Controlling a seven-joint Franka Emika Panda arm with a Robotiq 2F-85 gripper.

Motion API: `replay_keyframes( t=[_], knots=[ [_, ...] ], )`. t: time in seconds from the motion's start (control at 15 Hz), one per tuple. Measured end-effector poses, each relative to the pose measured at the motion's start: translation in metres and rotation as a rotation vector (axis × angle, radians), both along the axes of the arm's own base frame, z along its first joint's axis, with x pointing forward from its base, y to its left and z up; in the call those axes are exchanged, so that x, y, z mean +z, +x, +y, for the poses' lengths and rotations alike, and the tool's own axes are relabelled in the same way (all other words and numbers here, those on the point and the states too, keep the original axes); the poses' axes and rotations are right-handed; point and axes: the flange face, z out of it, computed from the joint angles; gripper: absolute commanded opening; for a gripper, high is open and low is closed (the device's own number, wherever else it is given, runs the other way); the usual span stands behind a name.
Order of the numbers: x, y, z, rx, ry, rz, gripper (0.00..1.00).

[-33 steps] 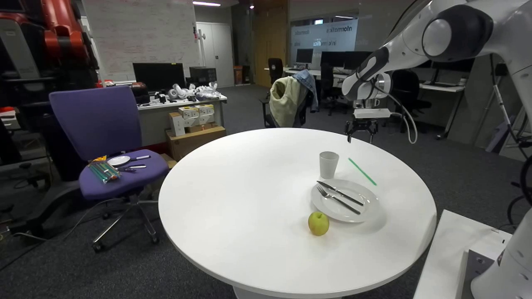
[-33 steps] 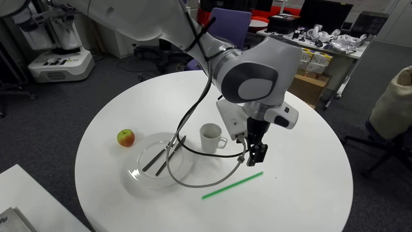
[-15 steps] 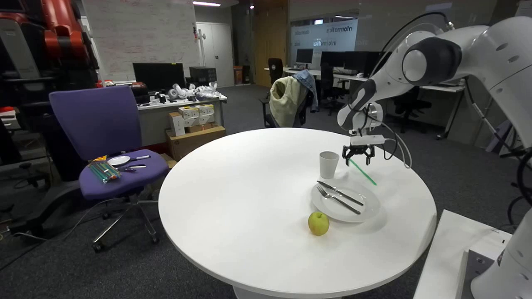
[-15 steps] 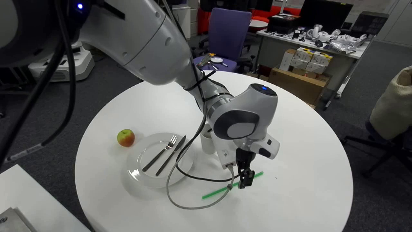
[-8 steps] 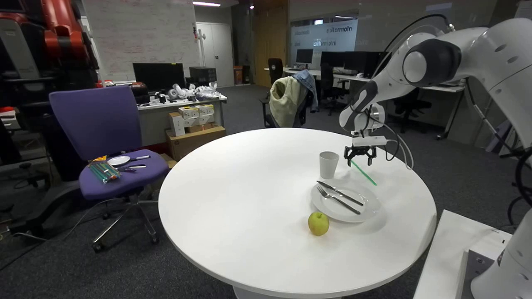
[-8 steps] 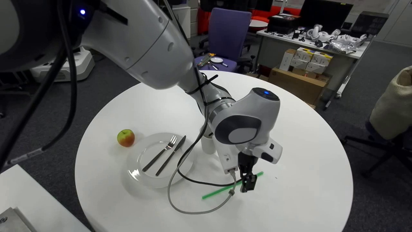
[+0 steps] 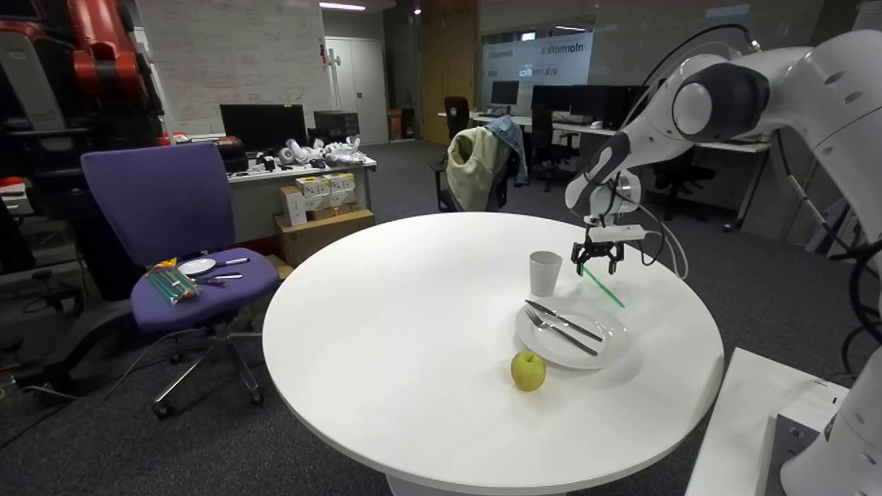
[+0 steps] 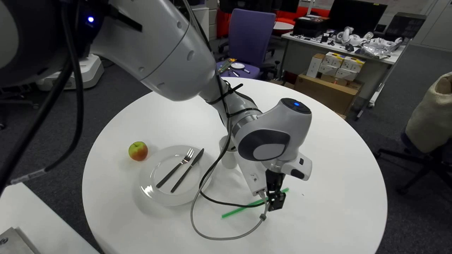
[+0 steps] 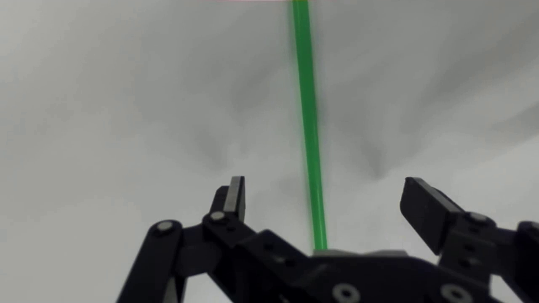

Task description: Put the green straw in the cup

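Observation:
The green straw (image 7: 606,289) lies flat on the white table, and it also shows in an exterior view (image 8: 238,210), partly covered by my gripper and a cable. The white cup (image 7: 545,274) stands upright beside the straw; in an exterior view my arm and a cable hide part of it (image 8: 229,161). My gripper (image 7: 596,271) is open and empty, just above the straw near one end, pointing down; it also shows in an exterior view (image 8: 276,203). In the wrist view the straw (image 9: 309,122) runs between the open fingers (image 9: 325,177), nearer the left finger, touching neither.
A white plate (image 7: 615,331) with a fork (image 7: 561,333) and a knife (image 7: 565,320) lies beside the cup and straw. An apple (image 7: 528,371) sits by the plate. A loose grey cable (image 8: 194,225) hangs from the wrist near the straw. The round table (image 7: 386,331) carries these things.
My gripper has come down from higher above the table to just over the straw, staying open. In the last half second it has shifted only slightly. The straw and cup have not moved.

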Motion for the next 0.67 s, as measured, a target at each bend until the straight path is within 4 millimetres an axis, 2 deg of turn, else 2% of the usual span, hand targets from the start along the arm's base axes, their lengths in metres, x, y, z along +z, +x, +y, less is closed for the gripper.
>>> replay_keyframes(
  t=[0.07, 0.27, 0.67],
  knots=[
    [0.0001, -0.0005, -0.001, 0.002, 0.001, -0.001, 0.74],
    [0.0, -0.001, -0.0017, 0.004, 0.002, -0.002, 0.53],
    [0.0001, -0.0008, -0.0017, 0.004, 0.002, -0.002, 0.06]
  ],
)
